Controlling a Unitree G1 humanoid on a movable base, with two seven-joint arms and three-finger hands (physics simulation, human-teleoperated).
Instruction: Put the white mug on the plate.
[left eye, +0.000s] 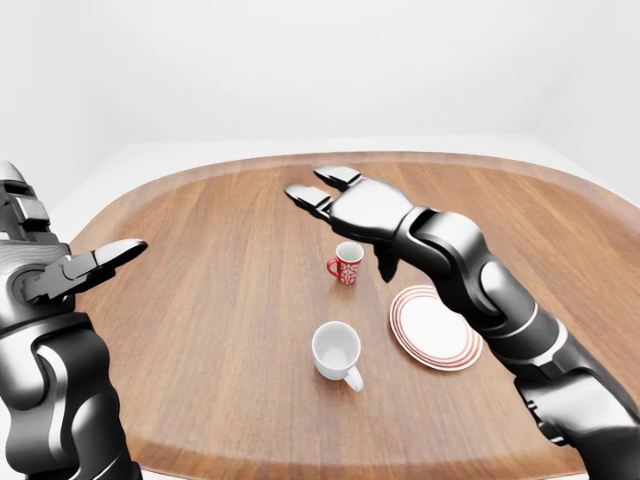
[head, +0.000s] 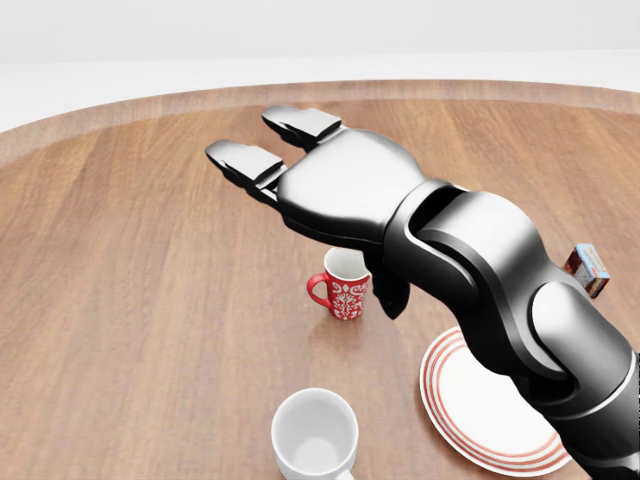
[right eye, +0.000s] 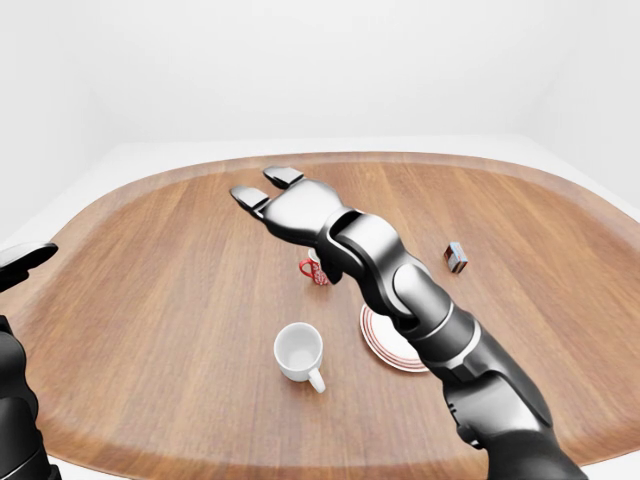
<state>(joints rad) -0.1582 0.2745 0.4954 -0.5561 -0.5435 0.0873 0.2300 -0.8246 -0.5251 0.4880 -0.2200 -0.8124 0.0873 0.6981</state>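
Right hand (head: 300, 175) outstretched, fingers (head: 240, 160) spread (left hand (left eye: 75, 270) likewise open).

The white mug (left eye: 337, 352) stands upright on the wooden table below my arm, empty, mouth open upward, its handle turned toward the left-eye view's lower right. Just to its right lies the plate (left eye: 433, 328), flat, white with red rings round the rim, nothing on it.

White mug (left eye: 336, 350) upright — beside plate (left eye: 433, 328)
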